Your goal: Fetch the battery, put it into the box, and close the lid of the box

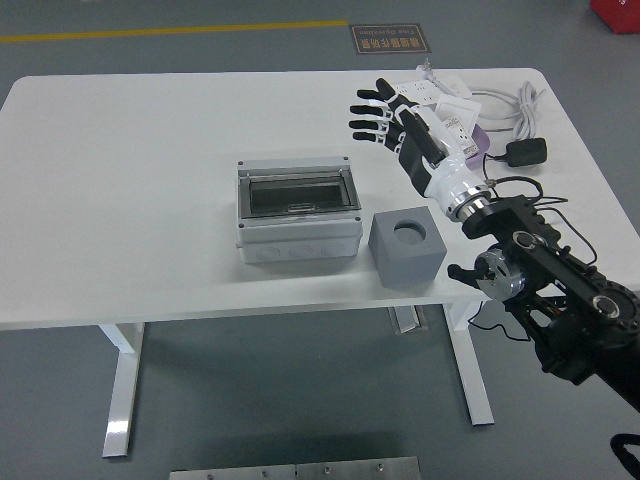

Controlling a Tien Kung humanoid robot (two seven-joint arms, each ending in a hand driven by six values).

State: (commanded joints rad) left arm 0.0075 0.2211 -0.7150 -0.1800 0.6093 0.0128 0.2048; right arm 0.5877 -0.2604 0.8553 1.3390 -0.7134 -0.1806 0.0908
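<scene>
Box (pixel 298 222) mid-table, lid down, dark insert visible; battery not discernible. Grey cube (pixel 406 246) just beside it at 3 o'clock. My right hand (pixel 395 125) at 1 o'clock of box, fingers spread, holding nothing, above table (pixel 140 180).

A white table (pixel 120 150) on white legs (pixel 125 395) stands on grey floor (pixel 250 410); a yellow line (pixel 170 32) and a dark floor sign (pixel 390 39) lie beyond
</scene>
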